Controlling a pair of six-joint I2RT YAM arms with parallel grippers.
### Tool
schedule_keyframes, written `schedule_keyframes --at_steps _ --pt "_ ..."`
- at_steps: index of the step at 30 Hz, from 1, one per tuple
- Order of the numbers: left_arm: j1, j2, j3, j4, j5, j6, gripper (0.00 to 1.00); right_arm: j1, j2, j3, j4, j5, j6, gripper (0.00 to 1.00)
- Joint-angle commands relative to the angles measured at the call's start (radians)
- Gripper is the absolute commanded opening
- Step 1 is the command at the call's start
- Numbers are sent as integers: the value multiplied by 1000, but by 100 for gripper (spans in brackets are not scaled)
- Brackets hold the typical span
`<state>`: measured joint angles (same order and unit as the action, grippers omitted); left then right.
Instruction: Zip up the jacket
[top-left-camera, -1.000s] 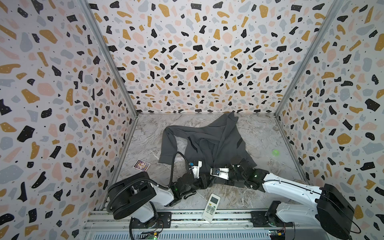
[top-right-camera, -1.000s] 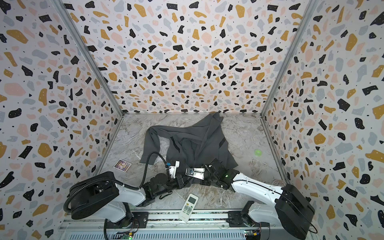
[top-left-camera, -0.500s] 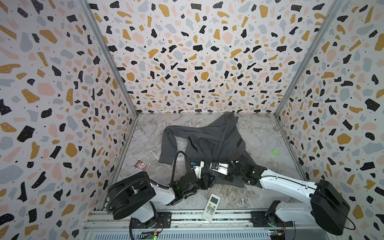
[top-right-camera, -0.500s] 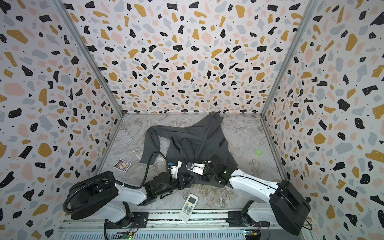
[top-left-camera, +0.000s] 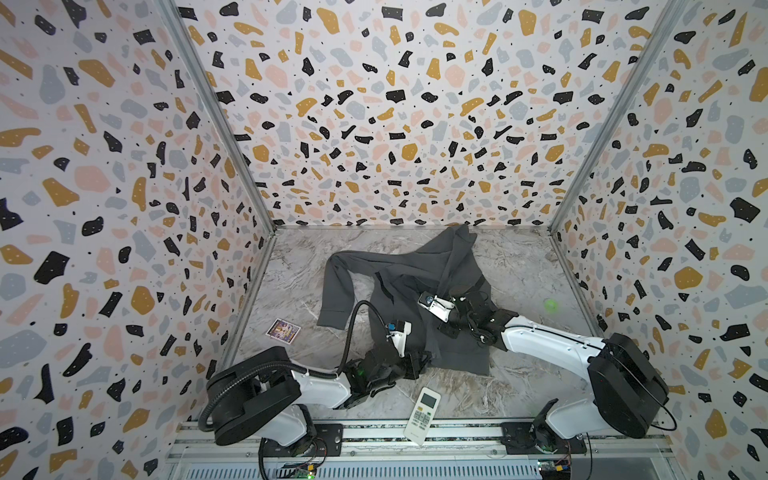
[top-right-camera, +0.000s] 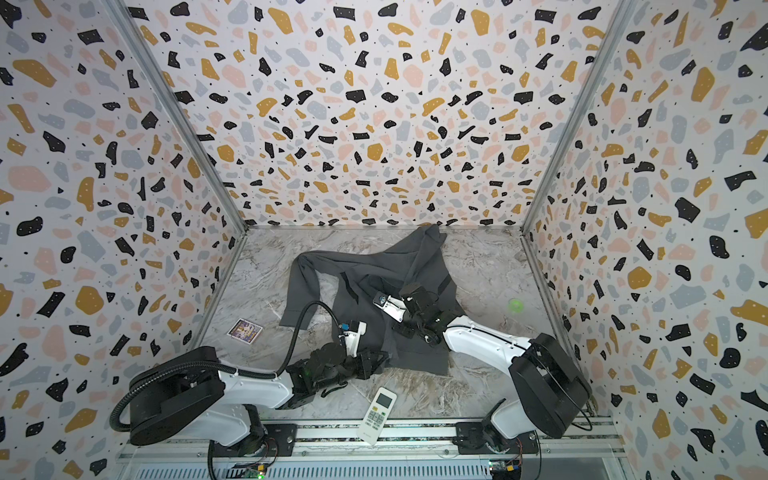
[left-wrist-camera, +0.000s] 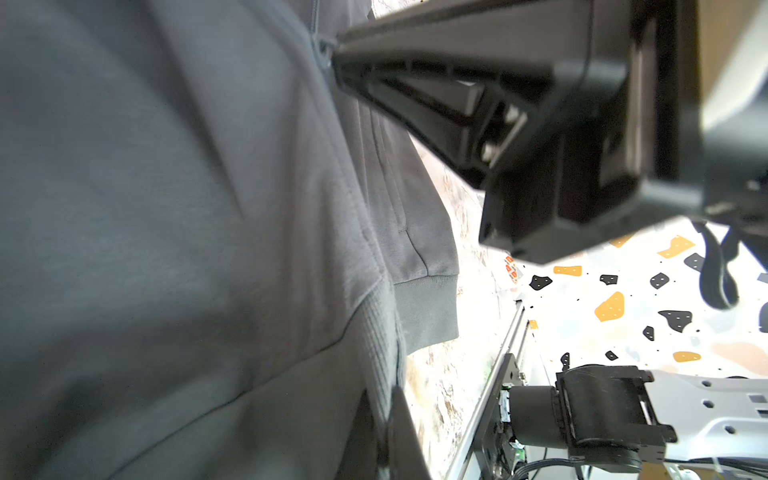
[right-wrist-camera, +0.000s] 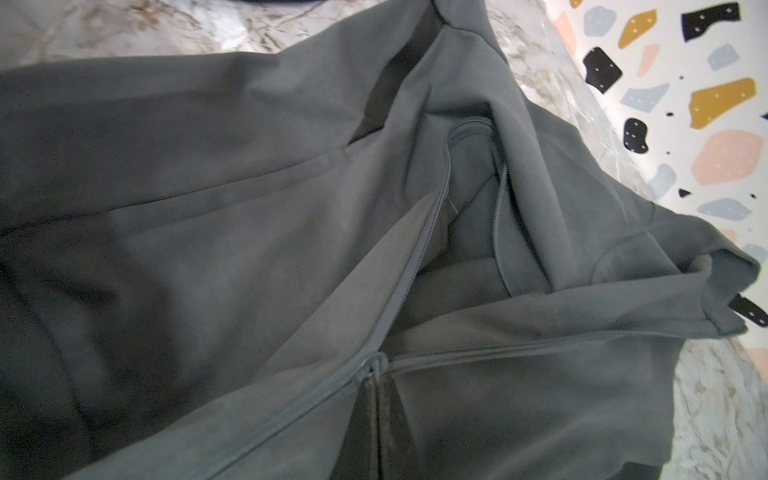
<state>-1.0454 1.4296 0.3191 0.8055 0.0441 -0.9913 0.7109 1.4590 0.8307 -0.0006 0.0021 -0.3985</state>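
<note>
The jacket (top-left-camera: 415, 270) lies rumpled just beyond the remote control (top-left-camera: 423, 414). The left gripper (left-wrist-camera: 384, 432) pinches its ribbed hem (left-wrist-camera: 374, 332) nearest the remote; the right gripper (right-wrist-camera: 374, 388), farther off, pinches the zip slider (right-wrist-camera: 375, 362). Hold the hem taut; draw the slider straight away.

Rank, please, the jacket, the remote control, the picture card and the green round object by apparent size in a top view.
1. jacket, by far the largest
2. remote control, though it lies nearest the camera, which may flatter it
3. picture card
4. green round object, the smallest
</note>
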Motion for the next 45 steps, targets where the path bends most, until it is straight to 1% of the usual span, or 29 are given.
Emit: schedule_keyframes --at_steps 1,4,7,11,17,22,24,28,30,33,36,39,45 --pt "-37 -24 14 -142 48 45 0 -75 0 107 77 163 92 0" --pt "-38 -41 33 -200 21 65 0 -132 39 196 22 179 150 0" --pt "-38 -52 37 -218 2 64 0 -184 100 298 -34 175 194 0" --pt "-39 -72 20 -239 -35 40 0 -234 193 414 -65 174 192 0" --pt "-38 -176 -34 -328 -172 -17 0 -295 329 605 -85 199 167 0" --pt "-39 -280 -54 -426 -263 -36 0 -334 469 837 -131 259 140 0" --pt "-38 -299 -57 -448 -281 -40 0 -357 532 947 -159 275 157 0" --pt "-38 -298 -56 -470 -283 -43 0 -406 716 1252 -318 292 213 0" --pt "-38 -294 -55 -477 -288 -53 0 -419 801 1373 -369 298 200 0" --pt "-38 -304 -55 -516 -320 -86 0 -436 896 1489 -392 320 169 0" --pt "-38 -330 -64 -575 -364 -127 0 -453 958 1559 -386 334 148 0" --pt "-38 -351 -76 -601 -389 -153 0 -468 990 1569 -341 361 124 0" --pt "-38 -350 -98 -598 -378 -197 0 -502 1039 1598 -267 415 116 0"
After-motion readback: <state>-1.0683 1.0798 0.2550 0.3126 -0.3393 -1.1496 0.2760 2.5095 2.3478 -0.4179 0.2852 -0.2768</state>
